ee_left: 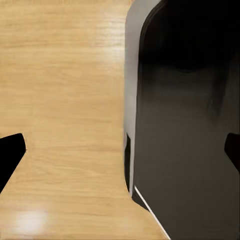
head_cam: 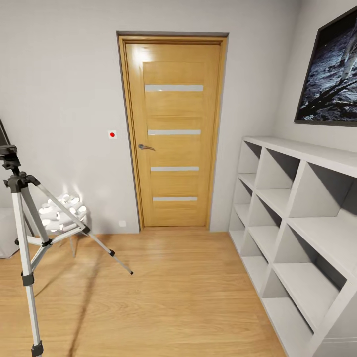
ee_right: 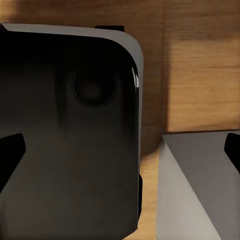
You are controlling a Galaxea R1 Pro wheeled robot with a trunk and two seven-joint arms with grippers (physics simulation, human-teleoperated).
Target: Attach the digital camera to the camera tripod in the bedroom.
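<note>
The camera tripod (head_cam: 22, 208) stands at the left edge of the head view, its silver-grey legs spread on the light wood floor (head_cam: 173, 297) and its black head (head_cam: 8, 152) partly cut off by the frame. The digital camera is out of view. In the left wrist view my left gripper (ee_left: 120, 152) is open, its black fingertips (ee_left: 10, 156) far apart over the floor and my own dark body (ee_left: 190, 125). Nothing sits between the spread tips of my right gripper (ee_right: 120, 152), which is also open above my dark body (ee_right: 70, 140).
A closed wooden door (head_cam: 173, 134) is straight ahead in the pale grey wall. White cube shelves (head_cam: 297, 218) line the right side under a dark framed picture (head_cam: 332, 74). A white lamp (head_cam: 62, 210) glows behind the tripod. A pale grey block (ee_right: 200, 185) lies beside my body.
</note>
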